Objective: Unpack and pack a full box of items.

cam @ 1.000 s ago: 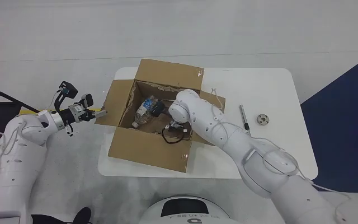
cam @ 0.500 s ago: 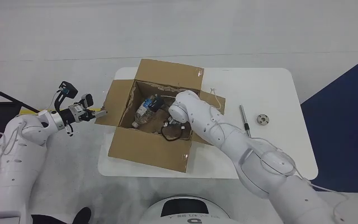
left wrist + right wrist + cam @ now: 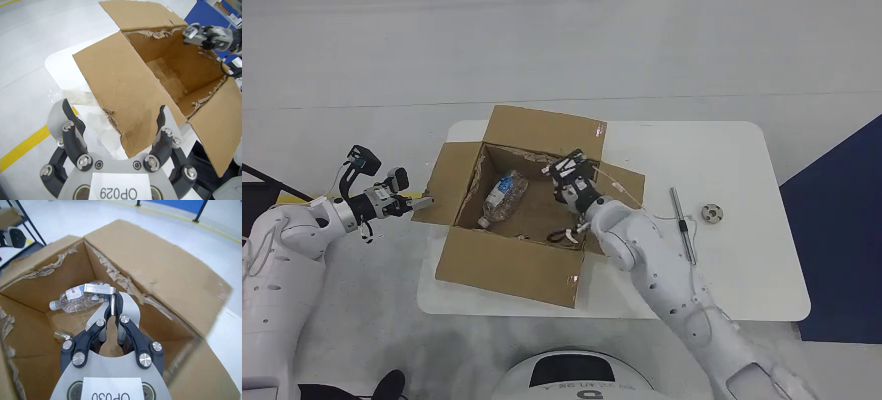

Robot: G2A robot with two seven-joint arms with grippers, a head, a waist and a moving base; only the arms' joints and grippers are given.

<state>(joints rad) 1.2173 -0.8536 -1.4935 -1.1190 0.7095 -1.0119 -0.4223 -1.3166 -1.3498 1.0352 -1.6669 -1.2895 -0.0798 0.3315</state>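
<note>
Right gripper (image 3: 113, 306) has risen from the cardboard box (image 3: 507, 265), fingers clamped on a metal bracket (image 3: 99, 290), another item nearly unpacked; left gripper (image 3: 114, 108) fingers spread

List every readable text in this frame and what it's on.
"OP029", upside down: label on the left gripper.
"OP030", upside down, cut by the frame edge: label on the right gripper.
"20300", rest blurred: metal part it holds.
Print on the bottle: too blurred to read.
</note>
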